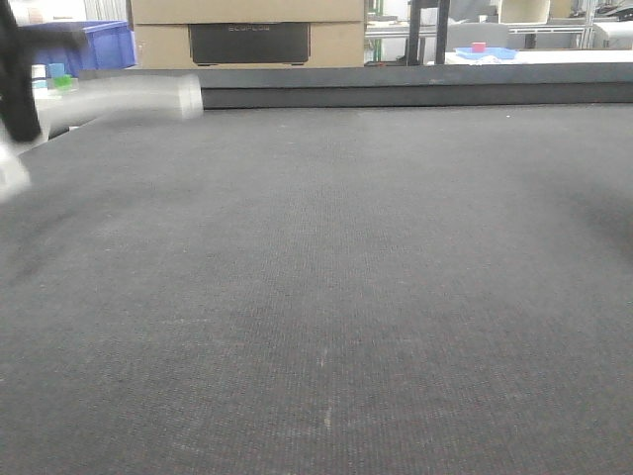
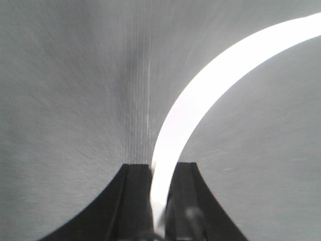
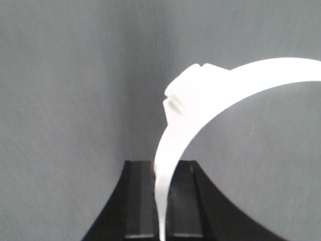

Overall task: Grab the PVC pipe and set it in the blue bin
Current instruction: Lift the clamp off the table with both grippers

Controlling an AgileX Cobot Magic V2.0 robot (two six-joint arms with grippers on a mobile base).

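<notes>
One PVC pipe (image 2: 210, 85) arc shows in each wrist view, pinched tight in the left pincer (image 2: 160, 170) and the right pincer (image 3: 161, 168); I cannot tell whether they are one piece. One blue bin (image 1: 104, 45) stands beyond the far left edge of the dark felt surface (image 1: 346, 297), with one cardboard box (image 1: 247, 12) to its right.

Bench (image 1: 326, 297): dark grey surface with a fine woven texture, filling the front view from near edge to far edge. A darker raised strip (image 1: 415, 97) runs the full width along the far edge. A few pale flecks (image 1: 327, 416) mark the weave in the near centre. Soft shadow darkens the left area and the right margin. Both wrist views show the same grey weave behind the PVC pipe (image 2: 200, 95); contact between pipe and bench cannot be determined.
</notes>
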